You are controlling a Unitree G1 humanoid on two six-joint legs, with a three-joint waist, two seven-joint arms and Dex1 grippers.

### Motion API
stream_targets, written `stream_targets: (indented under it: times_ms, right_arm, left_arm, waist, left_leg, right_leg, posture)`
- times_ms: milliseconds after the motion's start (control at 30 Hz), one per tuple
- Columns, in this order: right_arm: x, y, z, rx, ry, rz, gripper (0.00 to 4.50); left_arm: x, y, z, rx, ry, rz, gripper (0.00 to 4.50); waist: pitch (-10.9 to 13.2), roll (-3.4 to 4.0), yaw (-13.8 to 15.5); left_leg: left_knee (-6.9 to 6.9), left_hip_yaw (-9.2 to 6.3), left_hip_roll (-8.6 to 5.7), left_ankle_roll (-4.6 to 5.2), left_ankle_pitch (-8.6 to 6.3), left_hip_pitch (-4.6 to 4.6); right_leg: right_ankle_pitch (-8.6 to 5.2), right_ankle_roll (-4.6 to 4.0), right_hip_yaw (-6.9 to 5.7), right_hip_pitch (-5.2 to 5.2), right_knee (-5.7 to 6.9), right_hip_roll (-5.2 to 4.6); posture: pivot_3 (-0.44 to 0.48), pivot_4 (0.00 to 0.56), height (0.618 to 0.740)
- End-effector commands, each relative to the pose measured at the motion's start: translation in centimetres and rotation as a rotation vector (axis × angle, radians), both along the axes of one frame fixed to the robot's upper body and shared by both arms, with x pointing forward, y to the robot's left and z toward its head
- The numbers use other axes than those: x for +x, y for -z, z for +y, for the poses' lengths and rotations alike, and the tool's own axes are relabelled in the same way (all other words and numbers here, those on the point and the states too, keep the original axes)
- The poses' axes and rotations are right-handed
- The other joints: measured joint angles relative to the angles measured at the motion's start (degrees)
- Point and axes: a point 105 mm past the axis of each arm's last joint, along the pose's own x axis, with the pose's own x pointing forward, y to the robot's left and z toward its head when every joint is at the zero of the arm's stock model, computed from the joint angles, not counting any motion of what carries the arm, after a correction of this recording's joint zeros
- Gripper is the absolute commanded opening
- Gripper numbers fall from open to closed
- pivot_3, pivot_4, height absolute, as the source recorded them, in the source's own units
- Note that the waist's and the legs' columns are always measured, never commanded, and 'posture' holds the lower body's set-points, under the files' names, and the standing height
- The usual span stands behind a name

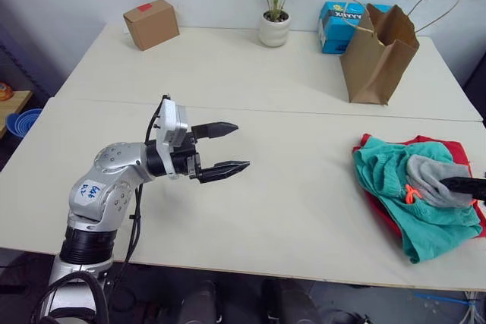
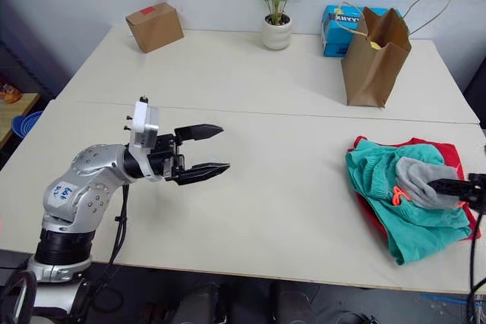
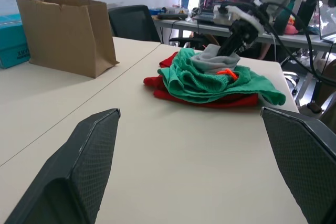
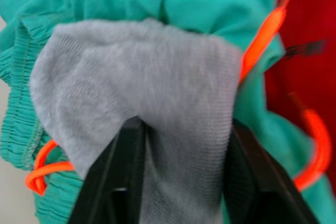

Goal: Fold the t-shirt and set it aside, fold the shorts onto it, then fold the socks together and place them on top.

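The right gripper (image 4: 181, 177) has its 2 black fingers (image 4: 113, 177) pinching the small light grey knit socks (image 4: 142, 98), with the grey fabric bunched between them. Those socks sit on top of the crumpled teal-green fabric shorts (image 1: 387, 176), whose orange drawstring (image 1: 411, 193) pokes out just beside the socks. The shorts lie on the bright red cotton t-shirt (image 1: 448, 149), so it's a 3-layer pile near the right edge of the pale bench (image 1: 288, 210). The left gripper (image 1: 228, 147) hangs over the bare middle of the bench, well apart from the pile, fingers spread wide with nothing between them. Further back on the bench: a brown paper bag with handles (image 1: 377, 55), a teal box (image 1: 338, 24), a small potted plant (image 1: 275, 5) and a little cardboard box (image 1: 151, 23).
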Motion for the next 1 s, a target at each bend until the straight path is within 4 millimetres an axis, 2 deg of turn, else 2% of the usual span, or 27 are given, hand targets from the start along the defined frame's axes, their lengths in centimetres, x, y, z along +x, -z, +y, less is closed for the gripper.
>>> stream_targets:
  times_ms: [33, 67, 133, 167, 233, 300, 333, 367, 400, 467, 533, 633, 733, 800, 900, 1000]
  right_arm:
    - [-1.3, -4.2, -1.8, -0.188, -0.097, -0.099, 3.06]
    - [-1.7, -4.8, -2.1, -0.239, -0.140, -0.111, 3.46]
    - [-1.6, -7.3, -1.5, -0.268, -0.247, -0.271, 4.14]
    - [-1.9, -8.0, -1.3, -0.280, -0.284, -0.287, 4.45]
    - [-1.8, -9.4, -0.3, -0.326, -0.382, -0.358, 4.48]
    - [-0.6, -10.5, 2.5, -0.323, -0.511, -0.488, 4.48]
    - [0.4, -10.5, 5.2, -0.305, -0.620, -0.578, 4.48]
    - [0.8, -10.5, 7.1, -0.292, -0.691, -0.638, 4.48]
    - [1.2, -10.0, 8.9, -0.288, -0.759, -0.687, 4.48]
    - [2.9, -7.1, 13.1, -0.309, -0.885, -0.775, 4.48]
    - [3.9, -5.7, 15.8, -0.336, -0.941, -0.859, 4.48]
    - [4.1, -3.2, 19.8, -0.422, -1.121, -0.928, 4.48]
    - [4.3, -0.9, 24.2, -0.391, -1.234, -1.028, 4.48]
    - [4.4, 0.9, 25.2, -0.429, -1.247, -1.075, 4.48]
    - [4.5, 4.6, 25.7, -0.449, -1.220, -1.067, 4.48]
    - [5.0, 5.7, 26.2, -0.437, -1.195, -1.086, 4.48]
  left_arm:
    - [-0.5, 0.2, 1.4, 0.056, -0.014, -0.039, 4.50]
    - [-0.6, 0.6, 1.8, 0.073, -0.019, -0.034, 4.50]
    - [-0.6, 1.2, 2.5, 0.110, -0.031, -0.024, 4.50]
    - [-0.8, 1.6, 2.8, 0.132, -0.032, -0.010, 4.50]
    - [-0.7, 2.0, 3.6, 0.167, -0.058, -0.010, 4.50]
    - [-0.1, 2.5, 4.9, 0.212, -0.136, -0.029, 4.50]
    - [0.2, 3.0, 6.0, 0.247, -0.194, -0.028, 4.50]
    - [0.4, 3.4, 6.7, 0.271, -0.231, -0.027, 4.50]
    - [0.4, 3.8, 7.5, 0.299, -0.268, -0.036, 4.50]
    - [-0.4, 4.5, 9.2, 0.338, -0.330, -0.068, 4.50]
    - [-0.8, 4.9, 10.1, 0.362, -0.374, -0.087, 4.50]
    - [-1.5, 5.9, 11.5, 0.410, -0.430, -0.079, 4.50]
    - [-2.4, 7.8, 13.4, 0.507, -0.483, -0.087, 4.50]
    - [-3.0, 8.9, 14.0, 0.542, -0.505, -0.091, 4.50]
    - [-2.8, 10.3, 15.1, 0.513, -0.629, -0.105, 4.50]
    - [-2.5, 10.6, 15.5, 0.520, -0.684, -0.137, 4.50]
  waist:
    - [0.1, 0.12, 0.1]
    - [0.1, 0.14, 0.2]
    - [0.1, 0.13, 0.1]
    - [0.1, 0.13, -0.1]
    - [0.1, 0.13, -0.3]
    - [0.1, 0.14, -0.6]
    - [0.1, 0.13, -1.1]
    - [0.1, 0.04, -1.5]
    - [0.1, -0.14, -2.0]
    - [0.2, -0.33, -2.7]
    - [0.3, -0.32, -2.6]
    - [0.5, -0.04, -1.5]
    - [0.4, -0.13, -1.1]
    - [0.4, -0.22, -1.1]
    - [0.4, -0.23, -0.9]
    - [0.4, -0.29, -1.0]
  left_leg:
    - [0.00, 0.00, -0.01, -0.01, -0.01, 0.00]
    - [-0.01, 0.01, -0.01, -0.01, -0.01, 0.00]
    - [-0.01, 0.02, 0.01, -0.02, -0.02, 0.01]
    - [0.00, 0.04, 0.03, -0.04, -0.03, 0.04]
    - [0.00, 0.07, 0.03, -0.04, -0.03, 0.08]
    - [-0.01, 0.06, 0.04, -0.04, -0.03, 0.10]
    - [-0.01, 0.06, 0.05, -0.05, -0.03, 0.10]
    - [-0.03, 0.05, 0.09, -0.08, -0.04, 0.13]
    - [-0.07, 0.04, 0.15, -0.16, -0.05, 0.20]
    - [-0.11, 0.02, 0.26, -0.26, -0.04, 0.27]
    - [-0.16, 0.02, 0.33, -0.34, -0.06, 0.26]
    - [-0.11, 0.00, 0.15, -0.24, -0.02, -0.04]
    - [-0.08, 0.00, 0.12, -0.13, -0.07, -0.04]
    - [-0.06, -0.01, 0.13, -0.05, -0.11, 0.01]
    - [-0.03, -0.04, 0.01, 0.14, -0.23, 0.01]
    - [0.03, -0.05, -0.03, 0.23, -0.27, 0.04]
  right_leg:
    - [0.00, 0.00, 0.01, 0.00, 0.00, 0.00]
    - [0.00, 0.00, 0.01, -0.01, -0.01, 0.00]
    - [-0.01, -0.01, 0.00, -0.02, 0.00, 0.01]
    - [-0.01, -0.01, 0.01, -0.01, -0.01, 0.04]
    - [-0.01, -0.01, 0.04, 0.02, 0.02, 0.03]
    - [-0.01, -0.02, 0.05, 0.02, 0.02, 0.02]
    - [-0.01, -0.02, 0.05, 0.01, 0.03, 0.02]
    - [-0.02, -0.03, 0.06, 0.03, 0.04, 0.03]
    - [-0.02, -0.05, 0.06, 0.08, 0.04, 0.07]
    - [-0.01, -0.10, 0.05, 0.12, 0.07, 0.17]
    - [-0.04, -0.14, 0.03, 0.07, 0.08, 0.18]
    - [-0.04, -0.14, -0.02, -0.25, 0.19, -0.01]
    - [-0.04, -0.14, -0.04, -0.22, 0.15, -0.06]
    - [-0.04, -0.14, -0.05, -0.10, 0.12, -0.08]
    - [-0.04, -0.14, -0.12, -0.05, 0.13, -0.28]
    - [-0.04, -0.14, -0.17, 0.03, 0.13, -0.37]
  posture:
    - [0.000, 0.150, 0.740]
    - [0.000, 0.150, 0.740]
    - [0.000, 0.150, 0.740]
    - [0.000, 0.150, 0.740]
    - [0.000, 0.150, 0.740]
    - [0.000, 0.150, 0.740]
    - [0.000, 0.150, 0.740]
    - [0.000, 0.150, 0.740]
    - [0.000, 0.150, 0.740]
    - [0.000, 0.150, 0.740]
    - [0.000, 0.150, 0.740]
    - [0.000, 0.150, 0.740]
    - [0.000, 0.150, 0.740]
    - [0.000, 0.150, 0.740]
    - [0.000, 0.150, 0.740]
    - [0.000, 0.150, 0.740]
